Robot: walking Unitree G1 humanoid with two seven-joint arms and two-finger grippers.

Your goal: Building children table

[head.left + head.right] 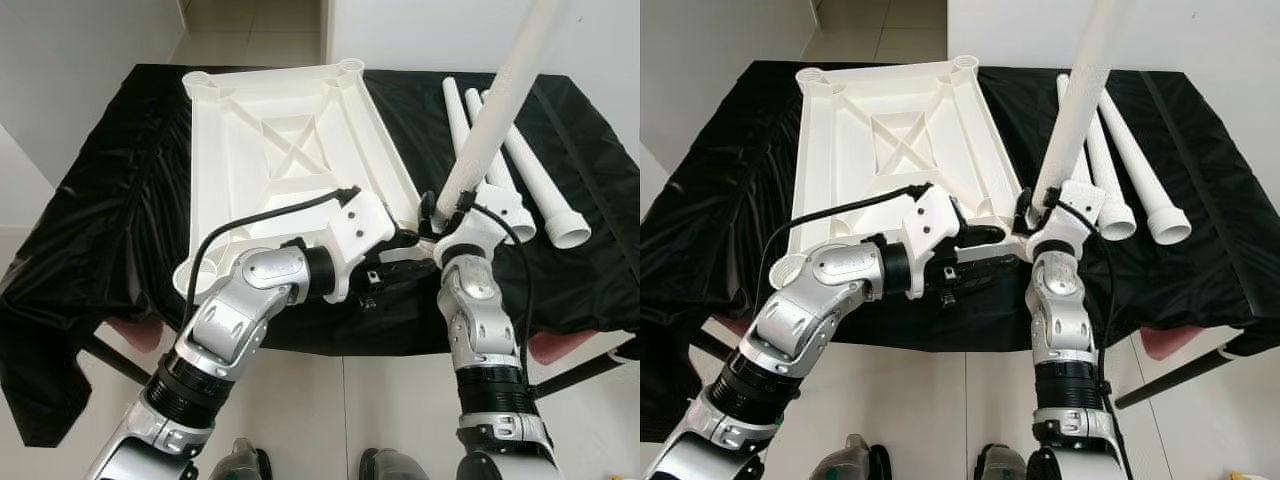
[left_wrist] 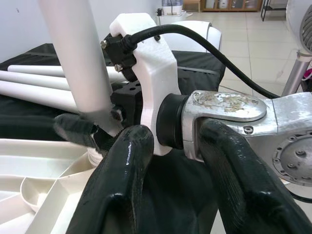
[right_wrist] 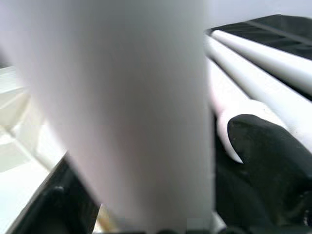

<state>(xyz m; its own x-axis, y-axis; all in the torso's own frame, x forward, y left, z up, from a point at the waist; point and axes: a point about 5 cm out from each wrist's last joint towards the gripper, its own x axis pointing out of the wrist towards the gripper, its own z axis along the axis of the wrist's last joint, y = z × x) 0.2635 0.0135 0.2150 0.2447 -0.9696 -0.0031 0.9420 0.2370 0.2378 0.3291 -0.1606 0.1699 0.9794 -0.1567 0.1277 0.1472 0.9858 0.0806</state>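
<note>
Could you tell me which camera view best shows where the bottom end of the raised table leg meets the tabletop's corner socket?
The left wrist view: the raised table leg comes down to the corner socket of the upturned tabletop, between the right gripper's fingers. The eye views show most of the leg, its foot hidden behind the right gripper. The right wrist view shows a blurred shaft.

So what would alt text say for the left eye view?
The robot's right tool holds a white table leg upright at the near right corner of an upside-down white tabletop on a black-covered table. The left tool reaches in beside it; three more legs lie alongside.
</note>
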